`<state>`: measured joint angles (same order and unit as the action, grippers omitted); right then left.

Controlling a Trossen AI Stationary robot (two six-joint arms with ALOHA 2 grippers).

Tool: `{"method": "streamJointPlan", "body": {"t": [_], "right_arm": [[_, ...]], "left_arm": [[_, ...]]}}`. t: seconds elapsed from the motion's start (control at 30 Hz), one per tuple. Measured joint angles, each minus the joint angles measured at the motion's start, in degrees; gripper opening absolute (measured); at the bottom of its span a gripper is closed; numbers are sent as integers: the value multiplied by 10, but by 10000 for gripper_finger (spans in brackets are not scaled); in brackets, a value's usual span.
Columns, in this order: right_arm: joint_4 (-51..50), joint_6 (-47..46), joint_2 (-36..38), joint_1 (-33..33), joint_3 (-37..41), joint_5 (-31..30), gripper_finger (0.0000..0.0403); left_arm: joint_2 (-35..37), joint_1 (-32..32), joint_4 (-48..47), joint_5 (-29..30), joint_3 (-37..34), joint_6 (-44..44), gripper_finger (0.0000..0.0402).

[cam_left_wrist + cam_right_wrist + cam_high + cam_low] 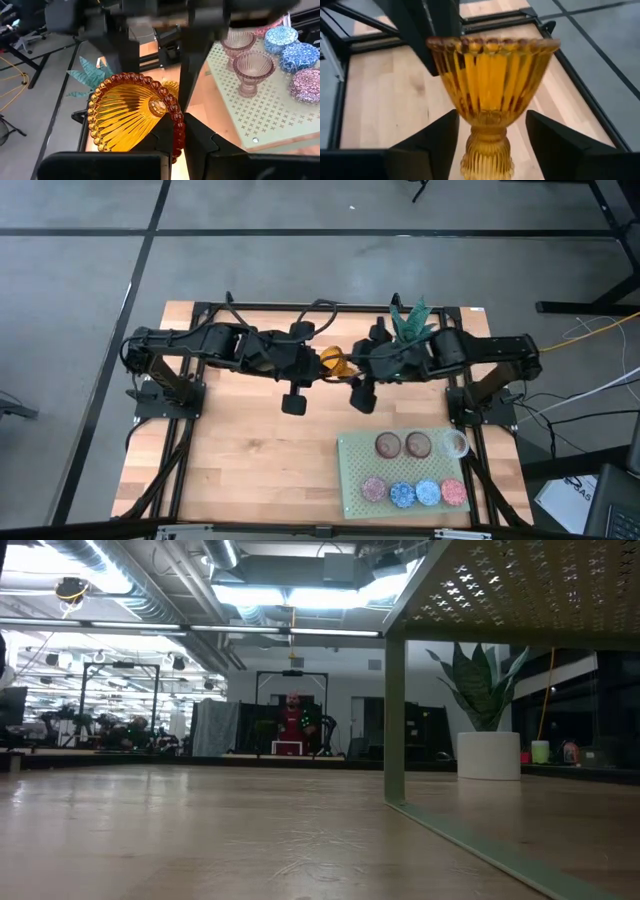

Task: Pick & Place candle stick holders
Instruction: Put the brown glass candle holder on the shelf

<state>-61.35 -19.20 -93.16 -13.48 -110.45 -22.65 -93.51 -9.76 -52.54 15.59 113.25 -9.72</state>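
Note:
An amber ribbed glass candle stick holder [333, 363] hangs in the air over the middle of the table, between my two grippers. My left gripper [179, 137] comes from the table's left and is shut on its beaded rim. My right gripper [490, 135] comes from the right and is open. Its fingers [437, 137] stand on either side of the holder's stem [487, 150] with a gap showing on each side. Several more holders, brown [388, 444], clear [455, 443], pink [374, 488] and blue [402, 493], stand on their feet on a pale green perforated mat [350, 470]. My left gripper pinches the beaded rim [176, 125] of the amber holder's bowl, one finger inside the bowl and one outside. The fingers come from the table's left, slanting down. The holder is lifted clear of the table, its stem pointing away toward my right gripper.
A white pot [488, 755] with a green plant [410, 320] stands at the far edge, right behind my right arm. The mat fills the near right corner. Bare wood [260, 460] lies open at the near left and middle.

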Motion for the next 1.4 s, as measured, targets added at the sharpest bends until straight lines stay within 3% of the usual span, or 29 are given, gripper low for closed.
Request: {"method": "streamJointPlan", "body": {"t": [0.23, 0.33, 0.53, 0.57, 1.07, 1.4], "right_arm": [[-3, 13, -22, 10, 0, -1, 239], [-3, 17, -22, 8, 0, -15, 203], [-5, 16, -17, 4, 0, -14, 90], [-5, 16, -17, 4, 0, -8, 87], [2, 15, -16, 4, 0, 4, 88], [33, 15, -17, 8, 0, 7, 196]], "left_arm": [[0, -4, -5, 1, 0, 15, 18], [0, -4, -23, 4, 0, 22, 18], [0, -3, -28, 6, 0, 30, 29], [0, -3, -28, 4, 0, 30, 31], [0, -15, -17, 3, 0, 14, 25], [1, -22, 33, 1, 0, 6, 19]]}}
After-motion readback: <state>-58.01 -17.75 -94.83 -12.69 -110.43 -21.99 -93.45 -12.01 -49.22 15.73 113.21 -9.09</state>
